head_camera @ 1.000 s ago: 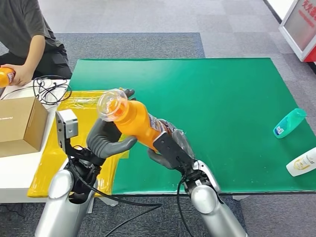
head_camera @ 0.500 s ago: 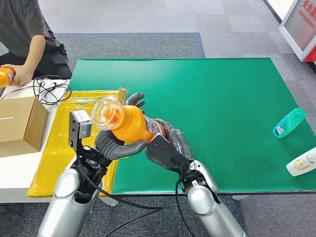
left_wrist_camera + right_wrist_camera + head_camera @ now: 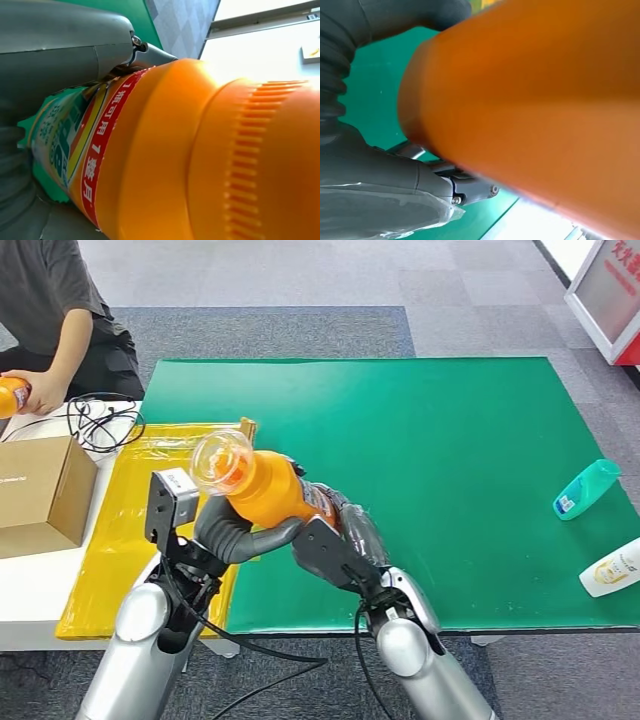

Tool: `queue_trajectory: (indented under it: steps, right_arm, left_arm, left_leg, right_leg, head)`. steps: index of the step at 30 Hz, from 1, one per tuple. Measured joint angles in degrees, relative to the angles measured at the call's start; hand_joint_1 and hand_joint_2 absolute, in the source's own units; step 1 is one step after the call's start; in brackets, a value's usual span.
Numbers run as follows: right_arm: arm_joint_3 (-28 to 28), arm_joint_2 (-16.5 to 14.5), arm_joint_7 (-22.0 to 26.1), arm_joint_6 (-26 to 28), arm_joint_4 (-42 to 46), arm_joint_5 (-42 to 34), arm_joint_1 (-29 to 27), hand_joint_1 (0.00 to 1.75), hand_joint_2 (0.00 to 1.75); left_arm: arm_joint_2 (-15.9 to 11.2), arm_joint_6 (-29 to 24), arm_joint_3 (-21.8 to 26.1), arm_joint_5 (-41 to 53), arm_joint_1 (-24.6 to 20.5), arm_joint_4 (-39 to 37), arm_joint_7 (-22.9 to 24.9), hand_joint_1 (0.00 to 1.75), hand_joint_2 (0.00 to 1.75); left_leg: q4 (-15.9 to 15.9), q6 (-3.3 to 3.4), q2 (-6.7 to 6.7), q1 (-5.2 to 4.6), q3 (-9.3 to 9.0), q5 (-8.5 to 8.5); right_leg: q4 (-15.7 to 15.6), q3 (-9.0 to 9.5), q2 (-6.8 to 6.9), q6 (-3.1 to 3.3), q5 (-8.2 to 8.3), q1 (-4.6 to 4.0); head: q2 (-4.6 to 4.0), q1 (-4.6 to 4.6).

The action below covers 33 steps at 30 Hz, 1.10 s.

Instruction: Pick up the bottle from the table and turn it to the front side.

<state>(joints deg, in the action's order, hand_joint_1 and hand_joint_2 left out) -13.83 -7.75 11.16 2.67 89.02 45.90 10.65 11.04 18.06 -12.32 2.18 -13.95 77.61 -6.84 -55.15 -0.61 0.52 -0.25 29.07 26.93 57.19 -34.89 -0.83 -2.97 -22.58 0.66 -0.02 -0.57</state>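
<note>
Orange bottle held off the table between both hands.

The orange bottle (image 3: 264, 485) lay tilted in the air above the near edge of the green table (image 3: 453, 460), its clear cap (image 3: 221, 461) toward the robot's left. The left hand (image 3: 234, 532) curled under its neck end, gripping it; the right hand (image 3: 332, 545) held its labelled lower end. Beside the table lay a yellow sheet (image 3: 128, 530), a cardboard box (image 3: 41, 492) and cables (image 3: 102, 420). A teal bottle (image 3: 586, 488) and a white bottle (image 3: 613, 568) lay far right. A person (image 3: 53, 310) held another orange bottle (image 3: 11, 395).

Bare green mat (image 3: 453, 440) ahead, teal bottle (image 3: 586, 488) and seemingly white tube (image 3: 613, 570) far right
</note>
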Motion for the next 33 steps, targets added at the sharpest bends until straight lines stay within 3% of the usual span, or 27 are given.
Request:
queue_trajectory:
  steps: [11,16,24,30,33]
  right_arm:
    - [0.2,0.0,0.0,0.7,0.2,-0.1,-0.6,0.00,1.75]
    - [2.0,0.0,-0.4,0.9,0.9,-1.1,-1.9,0.00,1.75]
    - [6.8,0.3,-0.4,0.0,2.6,-2.6,-5.8,0.00,1.75]
    - [11.4,0.3,-0.5,-0.9,3.6,-4.8,-9.7,0.00,1.75]
    - [12.8,0.3,-0.2,-1.2,3.7,-5.2,-10.5,0.00,1.75]
  left_arm:
    - [-0.1,-1.0,0.3,2.5,1.2,2.3,-0.5,1.75,1.75]
    - [-1.0,-2.4,1.1,6.9,1.9,5.9,1.4,1.75,1.75]
    - [-5.8,-1.9,5.7,14.0,5.0,13.1,4.8,1.75,1.75]
    - [-12.9,0.5,11.0,19.8,10.7,18.4,8.5,1.75,1.75]
    - [-14.9,1.6,13.2,20.4,12.3,19.8,8.8,1.75,1.75]
  left_leg:
    - [0.0,0.00,0.00,0.00,0.00,0.00]
    - [0.0,0.00,0.00,0.00,0.00,0.00]
    - [0.0,-0.01,-0.01,0.03,-0.01,0.00]
    - [0.0,-0.02,-0.05,0.04,0.00,0.01]
    - [0.0,-0.02,-0.04,0.04,0.01,0.01]
  right_leg:
    - [0.0,0.00,0.00,0.00,0.00,0.00]
    - [0.0,0.00,-0.01,0.00,0.00,0.00]
    - [0.0,0.00,-0.02,0.00,0.00,-0.03]
    - [0.0,-0.04,-0.07,0.01,-0.03,-0.04]
    - [0.0,-0.03,-0.06,0.02,-0.03,-0.06]
  head:
    - [0.00,0.00]
    - [0.00,0.00]
    - [0.00,-0.01]
    - [0.00,0.01]
    - [0.00,0.00]
